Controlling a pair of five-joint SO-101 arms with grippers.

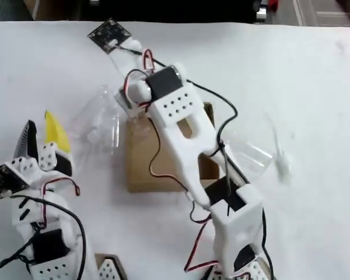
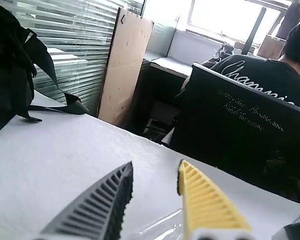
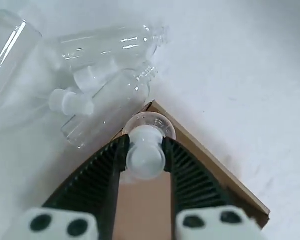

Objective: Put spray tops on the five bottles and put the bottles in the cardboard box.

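My right gripper [image 3: 145,148] is shut on a white spray top [image 3: 144,159] with a clear cap, held over a corner of the cardboard box [image 3: 212,167]. I cannot tell whether a bottle hangs under it. Clear bottles [image 3: 110,46] [image 3: 109,102] without tops lie on the table just beyond that corner, with a loose spray top [image 3: 70,101] between them. In the high view the right arm [image 1: 181,116] stretches across the box [image 1: 141,169] towards those bottles [image 1: 99,121]. My left gripper [image 1: 39,127] stands open at the left, black and yellow fingers apart, holding nothing.
Another clear bottle [image 1: 251,153] lies right of the box, with a loose white spray top further right. A dark bag [image 2: 15,65] rests on the table's far end, with an office chair [image 2: 240,130] beyond the edge. Open white tabletop [image 1: 303,76] spreads at the back right.
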